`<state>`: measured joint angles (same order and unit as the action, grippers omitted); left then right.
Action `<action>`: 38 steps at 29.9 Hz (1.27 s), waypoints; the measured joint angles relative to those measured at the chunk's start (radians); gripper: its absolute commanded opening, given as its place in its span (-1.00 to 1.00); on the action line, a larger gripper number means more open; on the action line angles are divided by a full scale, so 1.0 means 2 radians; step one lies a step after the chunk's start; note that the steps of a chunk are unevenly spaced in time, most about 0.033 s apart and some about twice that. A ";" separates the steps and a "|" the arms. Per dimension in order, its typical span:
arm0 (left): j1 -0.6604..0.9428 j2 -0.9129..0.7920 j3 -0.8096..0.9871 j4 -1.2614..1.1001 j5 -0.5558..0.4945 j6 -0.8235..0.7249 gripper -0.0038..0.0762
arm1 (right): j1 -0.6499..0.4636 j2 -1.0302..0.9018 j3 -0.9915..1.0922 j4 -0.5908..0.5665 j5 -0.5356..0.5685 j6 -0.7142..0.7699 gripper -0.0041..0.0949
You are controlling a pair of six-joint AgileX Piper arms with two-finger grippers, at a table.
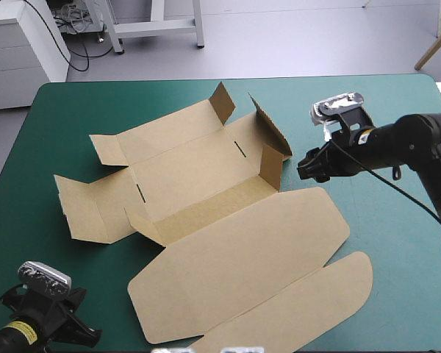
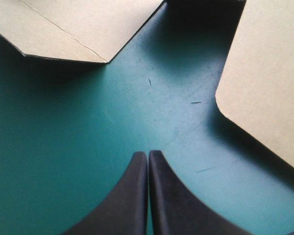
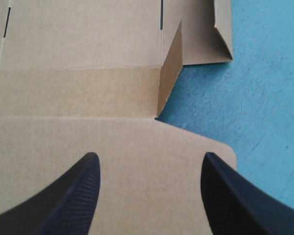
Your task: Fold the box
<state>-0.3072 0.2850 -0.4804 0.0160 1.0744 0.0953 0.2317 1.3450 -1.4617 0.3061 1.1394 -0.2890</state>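
Hovering released over a lid corner of the box [image 3: 78,93], the right gripper [image 3: 149,161] is nearer: box extends ahead, long axis crosswise, one end flap [image 3: 170,73] upright. Clenched empty, the left gripper [image 2: 148,154] has board ahead, apart.

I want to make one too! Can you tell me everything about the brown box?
The box is a cut sheet of brown board, lying mostly flat on the teal-green cover. Small flaps at its right end stand up. The wide lid and rounded tab lie flat nearer the robot. Two dark slots mark its floor. Nothing grips it.
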 measured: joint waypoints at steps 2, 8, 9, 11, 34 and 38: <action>0.000 0.000 0.000 0.000 0.000 0.000 -0.93 | 0.000 0.026 -0.019 0.003 -0.004 -0.006 0.22; 0.000 0.000 0.000 0.000 0.000 0.000 -0.93 | 0.000 0.108 -0.067 0.019 -0.008 -0.013 0.20; 0.000 0.000 0.000 0.000 0.000 0.000 -0.93 | 0.000 0.123 -0.072 0.022 -0.008 -0.016 0.19; 0.000 0.000 0.000 0.000 0.000 0.000 -0.93 | 0.000 0.152 -0.085 0.027 -0.009 -0.022 0.17; 0.000 0.000 0.000 0.000 0.022 0.000 -0.93 | 0.040 0.327 -0.153 0.023 0.000 -0.028 -0.12; 0.000 0.000 0.000 0.000 0.023 0.000 -0.93 | 0.040 0.327 -0.153 0.015 0.004 -0.025 -0.57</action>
<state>-0.3072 0.2850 -0.4804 0.0169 1.1206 0.0953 0.3121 1.9989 -1.7672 0.3371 1.1466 -0.3391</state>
